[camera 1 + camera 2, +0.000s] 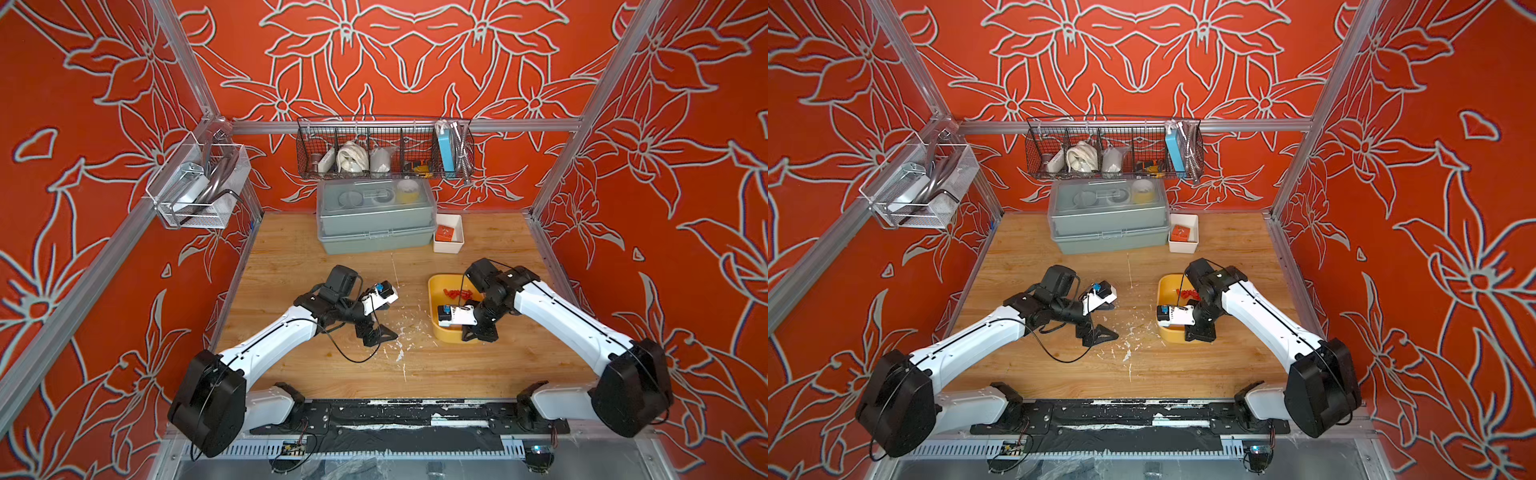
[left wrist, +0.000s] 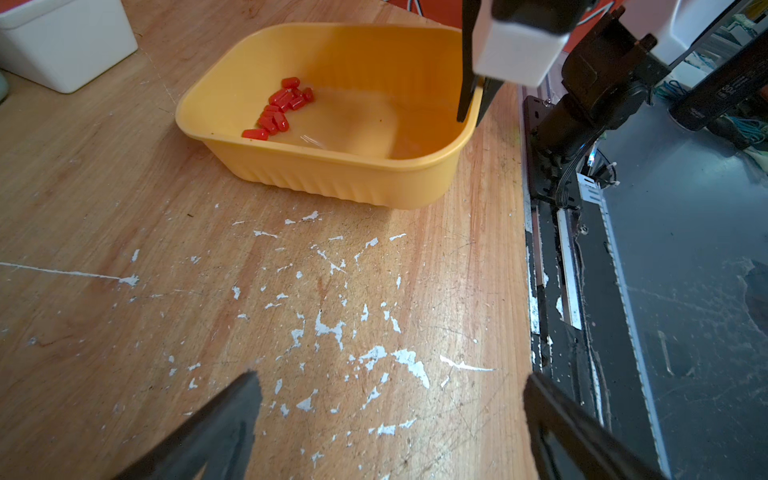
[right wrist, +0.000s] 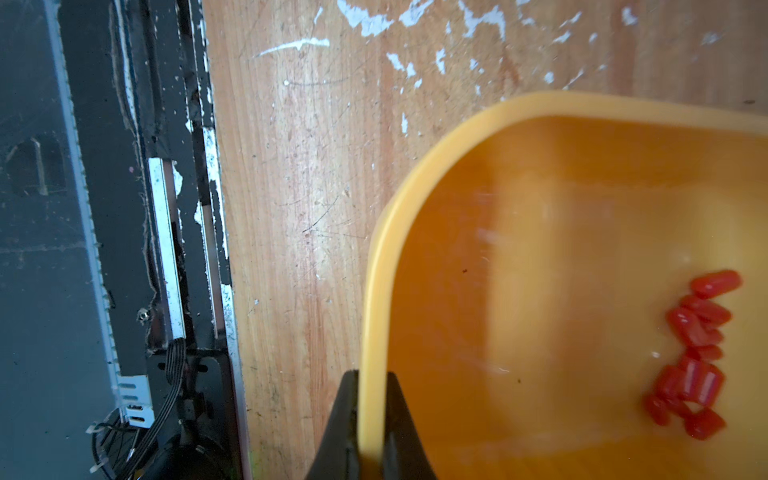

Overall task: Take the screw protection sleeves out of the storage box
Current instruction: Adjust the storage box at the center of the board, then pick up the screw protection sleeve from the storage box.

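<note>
The yellow storage box (image 1: 435, 291) (image 1: 1165, 291) stands on the wooden table, right of centre. Several red screw protection sleeves (image 1: 457, 293) (image 1: 1187, 293) lie bunched inside it against its far wall, and they show clearly in both wrist views (image 2: 280, 109) (image 3: 694, 357). My right gripper (image 3: 373, 376) (image 1: 467, 336) is shut on the box's near rim (image 3: 415, 187), one finger inside and one outside. The left wrist view shows that grip (image 2: 471, 104) at the box's corner (image 2: 332, 174). My left gripper (image 2: 392, 380) (image 1: 388, 332) hangs open over bare table left of the box, holding nothing.
A grey lidded box (image 1: 374, 220) and a white bin (image 1: 455, 245) holding an orange block (image 1: 444, 233) stand at the back. A wire basket (image 1: 384, 149) hangs on the back wall and a clear basket (image 1: 195, 187) on the left wall. A black rail (image 1: 395, 415) runs along the table's front edge.
</note>
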Controlling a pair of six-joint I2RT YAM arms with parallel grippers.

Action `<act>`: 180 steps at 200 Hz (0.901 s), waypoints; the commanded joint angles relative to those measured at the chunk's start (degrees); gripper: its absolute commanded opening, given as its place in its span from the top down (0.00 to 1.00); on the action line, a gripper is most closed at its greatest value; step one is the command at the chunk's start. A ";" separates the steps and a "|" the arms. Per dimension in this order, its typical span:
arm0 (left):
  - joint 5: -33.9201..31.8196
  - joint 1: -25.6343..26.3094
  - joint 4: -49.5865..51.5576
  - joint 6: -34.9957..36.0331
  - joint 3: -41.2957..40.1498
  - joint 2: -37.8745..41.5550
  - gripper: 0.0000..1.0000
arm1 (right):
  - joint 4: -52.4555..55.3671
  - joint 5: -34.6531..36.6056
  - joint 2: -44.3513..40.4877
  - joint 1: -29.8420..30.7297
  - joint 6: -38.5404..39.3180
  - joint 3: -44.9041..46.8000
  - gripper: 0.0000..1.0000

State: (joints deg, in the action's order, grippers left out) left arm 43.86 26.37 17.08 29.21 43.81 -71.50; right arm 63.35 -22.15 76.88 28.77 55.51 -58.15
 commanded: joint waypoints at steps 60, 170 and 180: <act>2.00 -0.53 0.23 0.67 0.58 0.16 0.02 | -13.54 2.03 0.21 0.25 8.39 12.22 0.95; 2.29 -0.53 -0.25 -1.01 0.92 0.05 0.02 | -8.20 -2.04 -4.47 -0.93 1.58 6.22 0.59; 2.42 -0.53 -0.62 -1.52 0.90 -0.03 0.02 | -9.02 -4.14 -5.89 -1.41 -1.91 5.14 0.58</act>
State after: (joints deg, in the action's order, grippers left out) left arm 44.93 26.20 17.04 28.84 43.81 -71.53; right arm 51.07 -20.99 74.67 28.36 58.78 -49.01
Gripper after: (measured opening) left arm 0.983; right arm 0.404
